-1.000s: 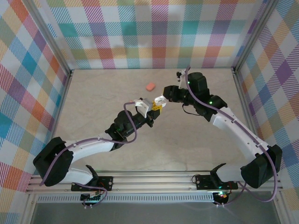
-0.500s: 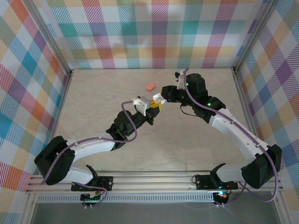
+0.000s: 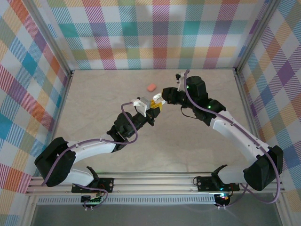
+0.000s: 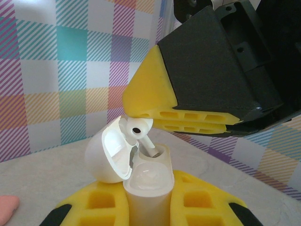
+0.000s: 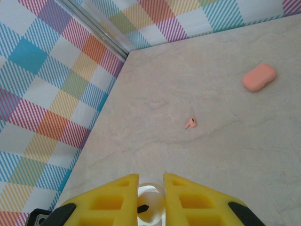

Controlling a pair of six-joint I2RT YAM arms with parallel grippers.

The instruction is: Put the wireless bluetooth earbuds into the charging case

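Nearest, the left claw [image 3: 147, 106] was clamped narrow on the base of the white charging case [image 4: 149, 183], holding it upright with its lid [image 4: 109, 157] hinged back. Just beyond, the right claw [image 5: 151, 186] was pinched almost closed on a white earbud [image 4: 138, 127]. The bud's stem pointed down into the open well, but whether it touched the wall could not be told.

The step in hand looked to be seating this bud. Done well, the stem would go down slowly and in line with the well while the left claw braced the case. Release should wait until the bulb sat in its cradle. The lid stood close beside the bulb and might snag it, and a tilted entry could jam or lever the case loose.

The case was smooth, glossy, pebble-rounded plastic, probably slippery against the yellow pads [image 4: 99, 207], which looked soft and were moulded with hollow cells. The bud was tiny and hard, with a dark port on its bulb. Farther out on the pale marbled counter [image 5: 211, 155] lay a loose salmon-pink earbud [image 5: 190, 123]. Apart from it, farther still, sat a closed pink case [image 5: 259, 77], rounded and matte-looking.
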